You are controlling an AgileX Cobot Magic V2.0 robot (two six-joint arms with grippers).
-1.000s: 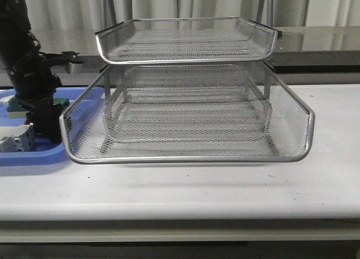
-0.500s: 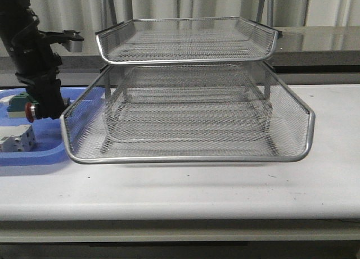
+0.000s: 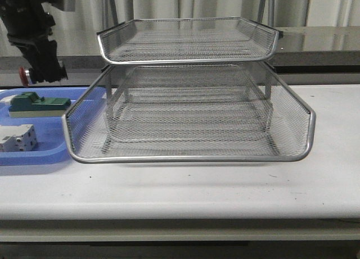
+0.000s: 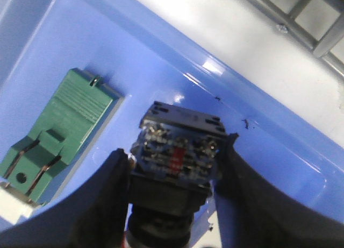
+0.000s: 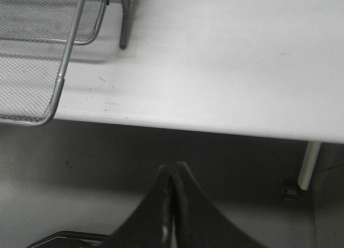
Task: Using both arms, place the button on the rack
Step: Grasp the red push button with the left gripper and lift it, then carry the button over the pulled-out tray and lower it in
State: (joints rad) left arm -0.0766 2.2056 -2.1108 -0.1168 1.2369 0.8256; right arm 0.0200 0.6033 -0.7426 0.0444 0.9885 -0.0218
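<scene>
L gripper [image 3: 40, 73] w/ button [image 3: 23, 73] risen; white table [image 3: 185, 186]; curtains [image 3: 185, 3] prob behind

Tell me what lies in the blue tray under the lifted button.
Under the button, the blue tray holds a green block; the front view adds a white terminal block. The left tool covers the area directly below.

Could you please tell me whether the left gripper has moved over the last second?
Yes. The left gripper, shut on the button, has risen from the blue tray to near the rim of the rack's top tier.
</scene>
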